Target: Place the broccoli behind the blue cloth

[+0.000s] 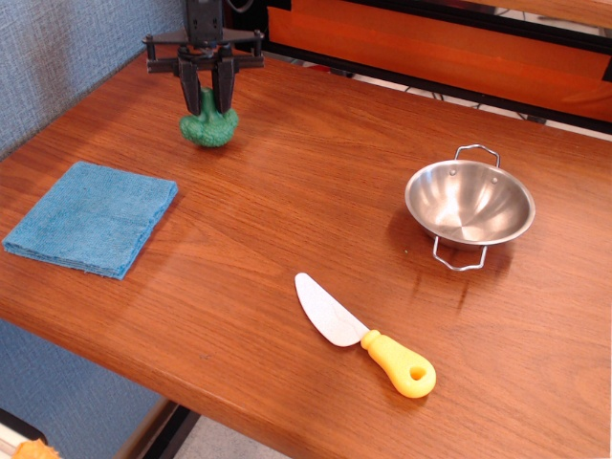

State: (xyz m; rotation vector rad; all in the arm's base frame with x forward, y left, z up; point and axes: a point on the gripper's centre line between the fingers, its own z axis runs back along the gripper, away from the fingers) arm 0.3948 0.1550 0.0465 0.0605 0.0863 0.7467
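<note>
The green broccoli (208,128) hangs head-down at the far left of the wooden table (287,220), its stem between my black fingers. My gripper (207,99) is shut on the stem and holds the broccoli at or just above the tabletop; I cannot tell whether it touches. The blue cloth (93,216) lies flat near the table's left front edge. The broccoli is behind the cloth and a little to its right.
A steel bowl (469,203) with wire handles stands at the right. A toy knife (366,335) with a white blade and yellow handle lies near the front middle. An orange-and-black rail (440,48) runs along the table's back edge. A blue wall is at the left.
</note>
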